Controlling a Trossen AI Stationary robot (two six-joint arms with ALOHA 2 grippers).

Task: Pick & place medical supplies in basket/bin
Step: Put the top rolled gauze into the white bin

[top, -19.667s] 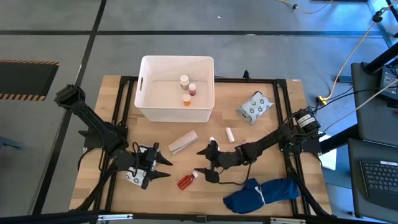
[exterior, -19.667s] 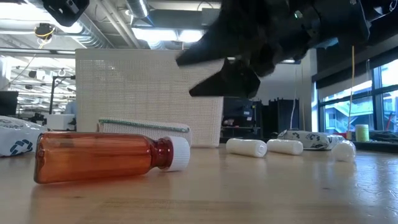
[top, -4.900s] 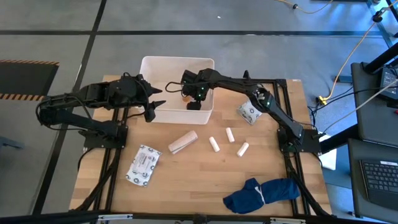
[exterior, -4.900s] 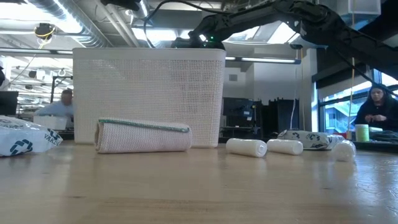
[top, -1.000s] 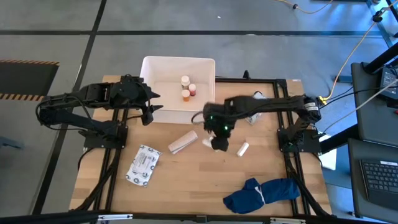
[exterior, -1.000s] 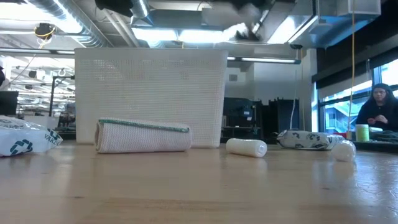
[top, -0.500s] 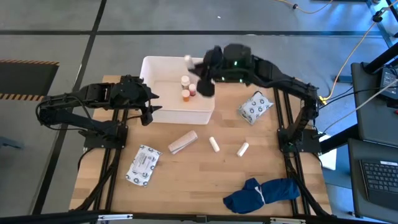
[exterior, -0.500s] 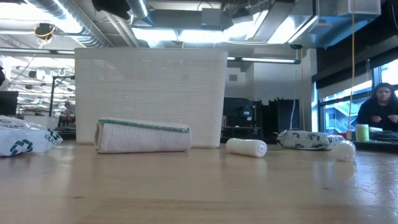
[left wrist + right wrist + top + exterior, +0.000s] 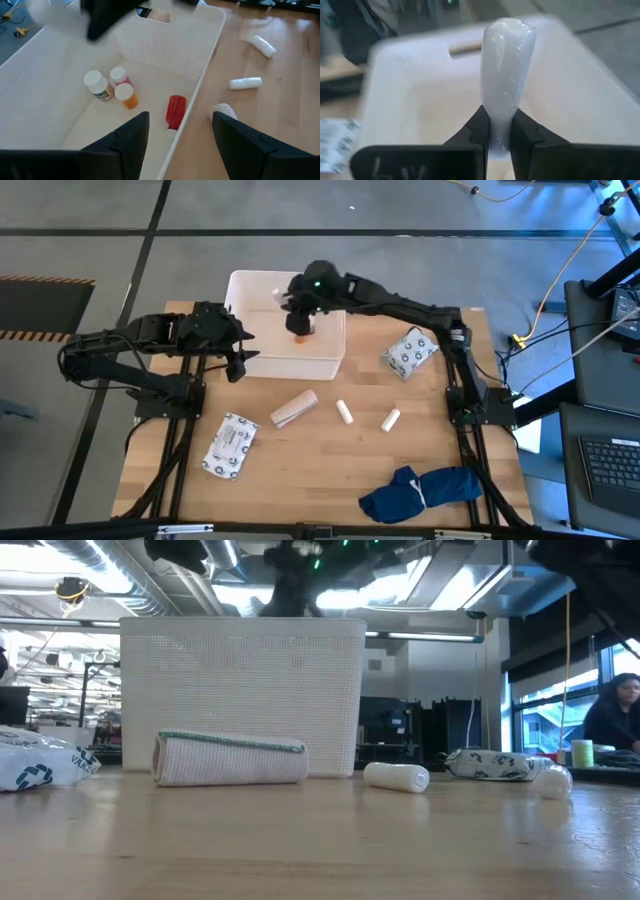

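White cylinders: two are lying on the table (image 9: 300,480), one (image 9: 506,75) is being pinched upright by the right gripper (image 9: 501,131) over the tub (image 9: 238,358), carried there since a second ago. Left wrist view alone is showing four bottles (image 9: 111,86) inside. Left gripper (image 9: 179,131) is hanging spread, empty.

We see our right arm stretched from the right side of the frame toward the upper middle of the high view, its right gripper (image 9: 300,302) high up there, fingers (image 9: 479,125) clamped on a small white cylinder (image 9: 507,75) that stands up between them. Our left arm lies across the left of the frame, bent at the elbow. Its left gripper (image 9: 243,348) sits left of centre with the fingers (image 9: 131,137) spread wide and holding nothing.
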